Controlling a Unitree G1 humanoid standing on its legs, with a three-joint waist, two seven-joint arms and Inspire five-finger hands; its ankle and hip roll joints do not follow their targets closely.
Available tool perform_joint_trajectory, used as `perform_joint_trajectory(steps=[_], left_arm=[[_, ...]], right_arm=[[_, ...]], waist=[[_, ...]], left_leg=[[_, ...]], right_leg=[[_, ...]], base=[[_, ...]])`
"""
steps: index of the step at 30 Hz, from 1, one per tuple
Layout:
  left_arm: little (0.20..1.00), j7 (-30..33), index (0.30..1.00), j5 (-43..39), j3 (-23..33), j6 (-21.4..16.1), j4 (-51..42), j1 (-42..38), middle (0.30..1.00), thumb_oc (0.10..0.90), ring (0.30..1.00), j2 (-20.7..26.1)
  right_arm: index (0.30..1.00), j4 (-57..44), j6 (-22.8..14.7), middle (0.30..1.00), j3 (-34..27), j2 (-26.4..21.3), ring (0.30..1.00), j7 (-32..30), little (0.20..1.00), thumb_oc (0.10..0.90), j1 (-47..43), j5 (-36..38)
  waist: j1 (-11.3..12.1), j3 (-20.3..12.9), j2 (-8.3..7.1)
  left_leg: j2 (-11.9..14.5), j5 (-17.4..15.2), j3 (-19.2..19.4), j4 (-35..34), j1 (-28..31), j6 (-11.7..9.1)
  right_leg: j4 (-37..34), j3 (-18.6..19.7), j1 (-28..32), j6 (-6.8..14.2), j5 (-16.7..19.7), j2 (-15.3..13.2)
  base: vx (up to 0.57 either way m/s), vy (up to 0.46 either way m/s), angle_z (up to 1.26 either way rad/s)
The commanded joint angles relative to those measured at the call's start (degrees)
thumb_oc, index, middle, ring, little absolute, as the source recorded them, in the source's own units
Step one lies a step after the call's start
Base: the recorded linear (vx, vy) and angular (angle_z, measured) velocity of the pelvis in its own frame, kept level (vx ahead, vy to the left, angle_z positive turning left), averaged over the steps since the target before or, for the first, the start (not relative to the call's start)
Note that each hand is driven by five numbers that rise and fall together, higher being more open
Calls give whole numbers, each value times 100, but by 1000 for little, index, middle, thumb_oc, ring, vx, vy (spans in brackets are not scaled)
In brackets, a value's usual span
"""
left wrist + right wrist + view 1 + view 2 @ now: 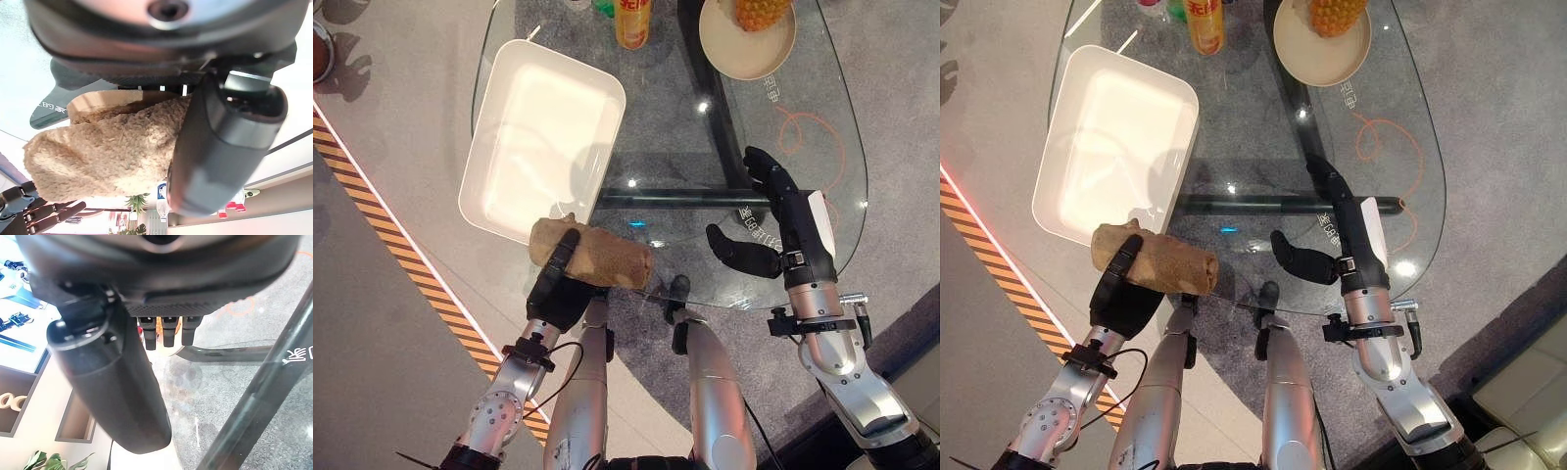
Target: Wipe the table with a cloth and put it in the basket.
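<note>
A: Where was the cloth [597, 257]?
B: Clenched in the left hand [558, 284], at the desk's [822, 127] near edge beside the basket [540, 137]. Right hand [783, 220] lay relaxed, empty.
A: Risk?
B: The loose roll probably could snag the basket's rim and drop off the edge.

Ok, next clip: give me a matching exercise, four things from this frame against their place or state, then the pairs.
1. tan fuzzy cloth
2. white rectangular plastic basket
3. right hand
4. round beige plate

A. holds a pineapple
B. open above the glass table
C. empty, on the table's left side
D. gripped by the left hand

Pairs: 1-D, 2-C, 3-B, 4-A
</note>
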Motion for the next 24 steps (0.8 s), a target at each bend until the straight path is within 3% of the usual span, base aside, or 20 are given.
perform_joint_trajectory(steps=[1, 13, 19, 24], left_arm=[[200, -749, 300, 70, 111, -106, -1120, 175, 300, 100, 300, -6], [200, -726, 300, 1016, 413, -1049, -1234, -63, 300, 100, 300, 81], [200, -183, 300, 1891, 804, -1589, -1257, -348, 300, 100, 300, 213], [200, 78, 300, 2371, 1056, -1741, -1131, -544, 300, 100, 300, 234]], right_arm=[[900, -459, -395, 900, -91, -278, 900, -65, 900, 800, -125, 30], [900, -372, -296, 900, 33, -207, 900, 436, 900, 800, -187, 290], [900, -325, 1, 900, 157, -146, 900, 831, 900, 800, -317, 350], [900, -214, 148, 900, 273, -73, 900, 1086, 900, 800, -386, 282]], waist=[[22, -149, -26], [37, -149, 48], [36, -149, 141], [31, -149, 196]], left_leg=[[-142, -865, 803, 657, 46, 272], [-187, -835, 767, 650, 43, 255], [-201, -810, 743, 693, -12, 237], [-210, -800, 739, 760, -82, 221]], right_leg=[[-856, -109, 238, 169, 596, 418], [-838, -75, 227, 145, 567, 407], [-755, -34, 155, 116, 526, 401], [-701, -3, 89, 99, 508, 387]], base=[[0, 0, 0], [1, 24, 0], [-1, 63, -2], [0, 76, -5]])
